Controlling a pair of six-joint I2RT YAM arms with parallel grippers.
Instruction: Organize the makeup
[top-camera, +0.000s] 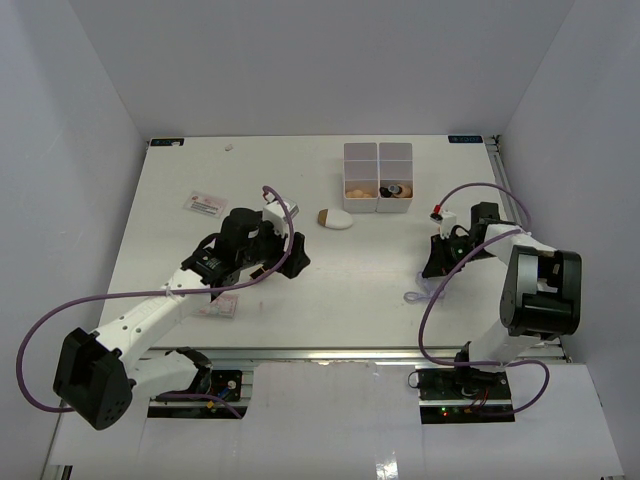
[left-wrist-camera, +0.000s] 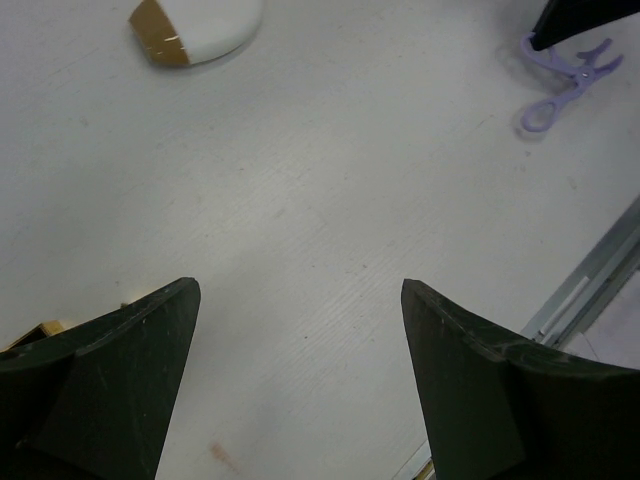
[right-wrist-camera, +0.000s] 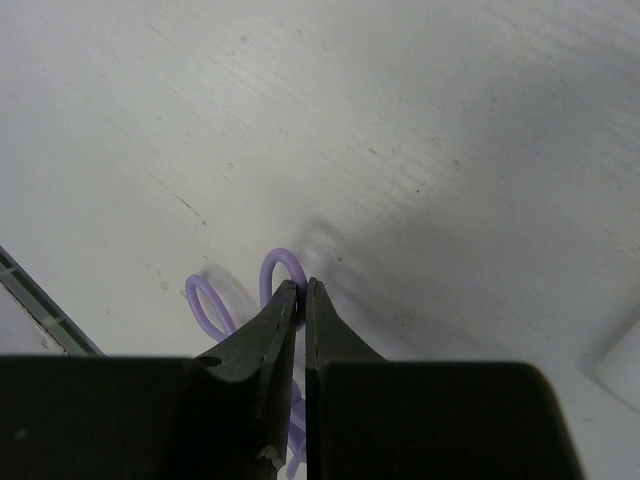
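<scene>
The purple eyelash curler lies on the white table near its front edge, and my right gripper (right-wrist-camera: 302, 284) is shut on one of its rings. It also shows in the top view as the purple eyelash curler, just below the right gripper (top-camera: 436, 268). My left gripper (left-wrist-camera: 300, 290) hangs open over bare table, nothing between its fingers; in the top view the left gripper (top-camera: 297, 262) sits mid-table. A white oval piece with a brown tip (top-camera: 338, 219) lies beyond it, top left in the left wrist view (left-wrist-camera: 200, 25). Tan sponges (top-camera: 358, 188) and a black tube (top-camera: 395, 188) sit in the box.
The white multi-compartment box (top-camera: 378, 165) stands at the back centre. A pink-and-white packet (top-camera: 205, 203) lies at the back left, and another packet (top-camera: 218, 305) is partly under the left arm. The table's metal front rail (left-wrist-camera: 590, 285) runs close to both grippers.
</scene>
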